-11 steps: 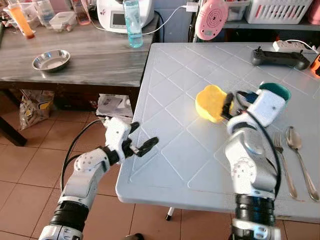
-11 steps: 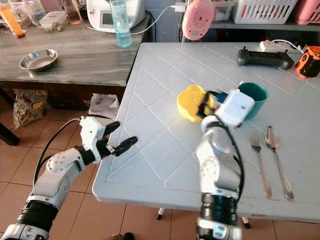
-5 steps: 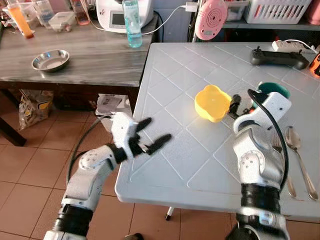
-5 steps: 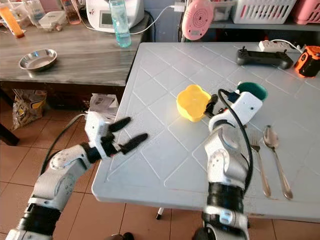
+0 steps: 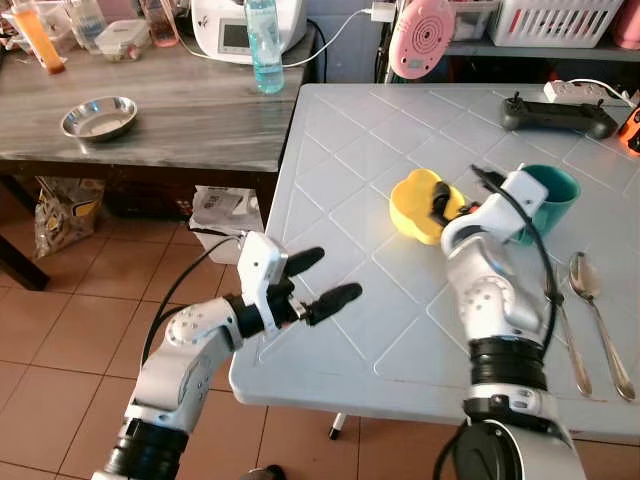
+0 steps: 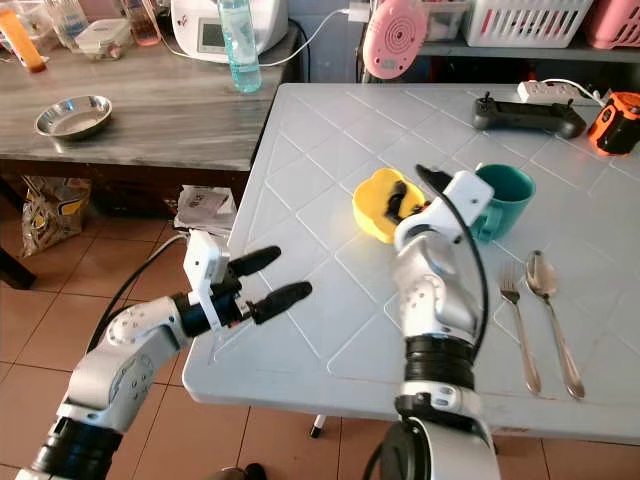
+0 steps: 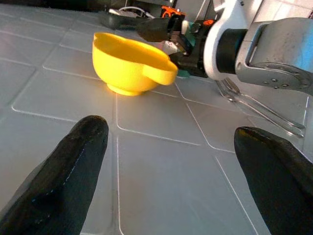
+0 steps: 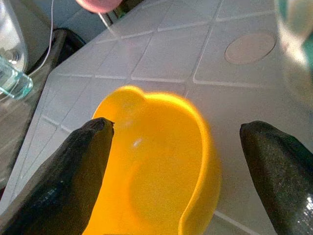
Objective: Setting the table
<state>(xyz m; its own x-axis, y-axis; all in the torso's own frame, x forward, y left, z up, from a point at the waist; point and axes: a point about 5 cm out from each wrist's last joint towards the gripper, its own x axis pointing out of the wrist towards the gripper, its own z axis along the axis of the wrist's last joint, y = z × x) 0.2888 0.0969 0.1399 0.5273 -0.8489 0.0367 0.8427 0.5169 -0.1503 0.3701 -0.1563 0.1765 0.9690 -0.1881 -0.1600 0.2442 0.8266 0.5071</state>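
Yellow bowl (image 5: 420,205) on the white table (image 5: 340,190), near its middle, just beside the teal mug (image 5: 545,200) on the robot's right side; right gripper (image 8: 176,166) poised over the bowl's right rim, fingers (image 8: 63,181) spread wide, one over the hollow and the other outside the rim, holding nothing; left gripper (image 5: 315,280) raised at the table's near left edge, its two fingers (image 5: 335,293) parted and pointing across the top toward the bowl, well apart from it, also holding nothing; fork (image 5: 568,330) and spoon (image 5: 598,320) lying side by side at the near right; black controller (image 5: 558,115) at the far right edge; wooden side table (image 5: 150,110) to the left with a steel dish (image 5: 98,117) and a clear bottle (image 5: 265,45) upon it.
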